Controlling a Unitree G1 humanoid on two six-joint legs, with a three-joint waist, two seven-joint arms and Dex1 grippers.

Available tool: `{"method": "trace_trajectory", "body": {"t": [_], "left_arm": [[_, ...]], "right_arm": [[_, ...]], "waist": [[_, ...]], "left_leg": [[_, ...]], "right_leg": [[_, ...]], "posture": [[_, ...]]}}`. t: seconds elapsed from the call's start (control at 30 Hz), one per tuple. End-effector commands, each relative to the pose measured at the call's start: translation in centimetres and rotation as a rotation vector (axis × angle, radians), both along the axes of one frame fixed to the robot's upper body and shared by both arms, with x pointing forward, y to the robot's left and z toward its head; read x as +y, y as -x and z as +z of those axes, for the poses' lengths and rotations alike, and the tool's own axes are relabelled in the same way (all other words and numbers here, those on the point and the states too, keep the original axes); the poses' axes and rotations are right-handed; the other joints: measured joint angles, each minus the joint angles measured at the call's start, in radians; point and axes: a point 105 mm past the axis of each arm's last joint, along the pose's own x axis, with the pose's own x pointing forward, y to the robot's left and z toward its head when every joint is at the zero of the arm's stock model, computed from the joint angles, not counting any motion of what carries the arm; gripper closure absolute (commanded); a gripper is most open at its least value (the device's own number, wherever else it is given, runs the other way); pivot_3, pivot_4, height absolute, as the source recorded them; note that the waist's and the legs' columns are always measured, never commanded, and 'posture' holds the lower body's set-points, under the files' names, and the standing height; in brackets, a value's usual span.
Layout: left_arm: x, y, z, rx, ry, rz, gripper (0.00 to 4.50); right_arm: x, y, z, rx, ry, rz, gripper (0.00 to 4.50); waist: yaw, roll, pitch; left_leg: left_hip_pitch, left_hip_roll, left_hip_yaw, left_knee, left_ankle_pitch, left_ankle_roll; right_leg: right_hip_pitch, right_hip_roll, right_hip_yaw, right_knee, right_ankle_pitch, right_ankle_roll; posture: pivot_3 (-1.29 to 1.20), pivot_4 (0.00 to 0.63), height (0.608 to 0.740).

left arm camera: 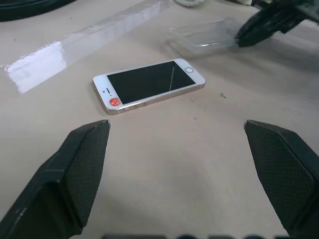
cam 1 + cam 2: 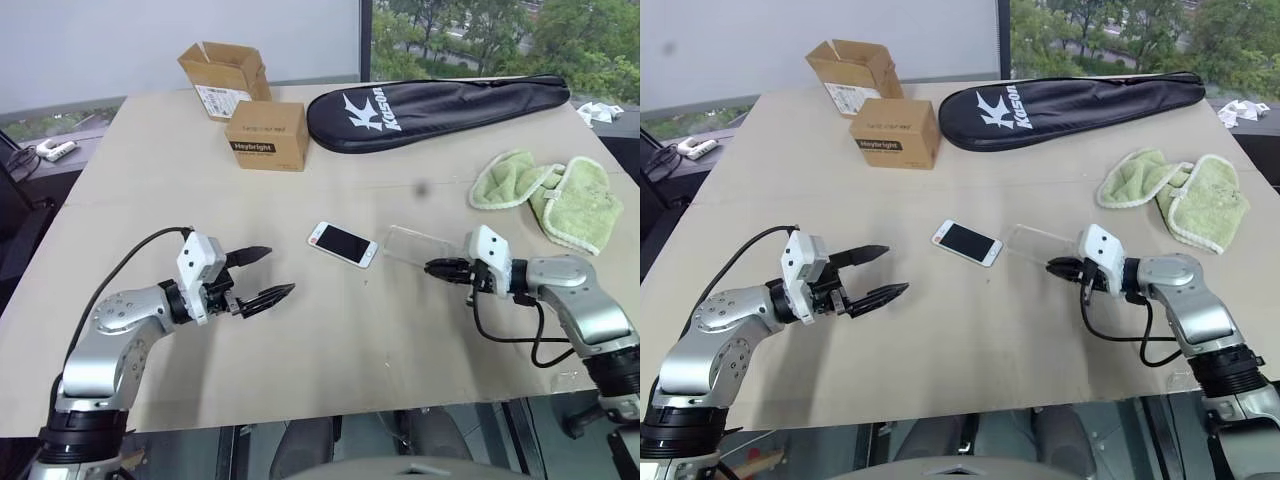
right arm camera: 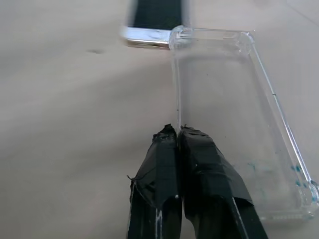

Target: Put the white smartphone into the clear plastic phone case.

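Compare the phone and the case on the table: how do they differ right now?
The phone is opaque, with a black screen and white border; the case is see-through. The phone lies untouched; the right gripper, jaws shut, sits at the case's edge. Both lie flat, side by side.

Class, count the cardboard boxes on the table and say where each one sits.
2. An open cardboard box stands at the far left of the table; a closed cardboard box sits just in front of it, beside the black racket bag.
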Motion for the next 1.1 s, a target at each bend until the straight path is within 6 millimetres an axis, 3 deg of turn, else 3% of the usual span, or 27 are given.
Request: {"method": "trace_trajectory", "body": {"t": [0.03,0.27,0.37,0.47,0.53,0.63,0.7,0.8,1.0,1.1], "left_arm": [[-0.4,0.3,1.0,-0.047,-0.002,-0.019,0.0],[-0.4,0.4,0.9,-0.056,-0.013,-0.022,0.0],[-0.3,0.4,1.0,-0.059,-0.013,-0.023,0.0],[-0.3,0.4,1.0,-0.059,-0.014,-0.022,0.0],[-0.2,0.4,1.0,-0.062,-0.015,-0.022,0.0],[0.4,-0.1,1.5,-0.093,0.002,0.031,0.0],[0.8,-0.3,1.5,-0.103,-0.007,0.056,0.0],[1.2,-0.4,1.2,-0.1,-0.029,0.071,0.0],[1.9,-0.5,1.2,-0.1,-0.054,0.099,0.0],[2.4,-0.2,1.3,-0.101,-0.056,0.113,0.0]], "right_arm": [[0.6,1.6,1.1,-0.016,0.001,0.122,4.45],[-0.4,3.9,-1.0,0.082,0.141,0.222,4.45],[-0.7,3.7,-1.5,0.088,0.196,0.202,3.5],[-1.3,3.3,-1.3,0.082,0.215,0.182,2.16],[-1.5,3.3,-0.3,0.082,0.198,0.174,1.04],[-1.3,3.7,2.2,0.106,0.124,0.174,0.25],[0.4,3.0,4.2,0.046,0.01,0.158,0.11],[3.1,-0.3,6.2,-0.1,-0.122,0.021,0.11],[9.0,-3.5,4.3,-0.105,-0.148,-0.141,0.11],[11.5,-3.8,3.1,-0.069,-0.12,-0.128,0.11]], "waist": [[0.0,0.0,0.0],[0.0,0.0,0.0],[0.0,0.0,0.0],[0.001,0.0,0.0],[0.002,0.0,0.0],[0.002,0.0,0.0],[0.0,-0.001,0.001],[-0.012,-0.003,0.002],[-0.005,-0.003,0.002],[0.001,-0.003,0.002]], "left_leg": [[0.0,0.0,0.0,0.0,0.0,0.0],[0.0,0.0,0.0,0.0,0.0,0.0],[0.0,0.0,0.0,0.0,0.0,0.0],[0.0,0.0,0.0,0.001,0.0,0.0],[0.0,0.0,0.0,0.001,0.0,0.0],[0.0,0.0,0.0,0.002,0.0,0.0],[-0.001,0.0,0.0,0.002,0.0,0.0],[0.001,0.003,0.001,0.002,0.0,0.0],[0.0,0.002,0.0,0.002,0.002,-0.003],[-0.003,0.0,0.0,0.002,0.003,-0.006]], "right_leg": [[0.0,0.0,0.0,0.0,0.0,0.0],[0.0,0.0,0.0,0.0,0.0,0.0],[0.0,0.0,0.0,0.0,0.0,0.0],[0.0,0.0,0.0,0.0,0.0,0.0],[0.0,0.0,0.0,0.0,0.0,0.0],[0.0,0.0,0.0,0.0,0.0,0.0],[0.0,-0.001,0.0,0.0,0.0,0.0],[0.0,0.0,0.001,0.0,0.001,-0.001],[-0.001,0.001,0.0,0.002,0.001,-0.001],[-0.004,0.0,0.0,0.002,0.001,-0.001]], "posture": [[0.0,0.15,0.74],[0.0,0.15,0.74],[0.0,0.15,0.74],[0.0,0.15,0.74],[0.0,0.15,0.74],[0.0,0.15,0.74],[0.0,0.15,0.74],[0.0,0.15,0.74],[0.0,0.15,0.74],[0.0,0.15,0.74]]}}
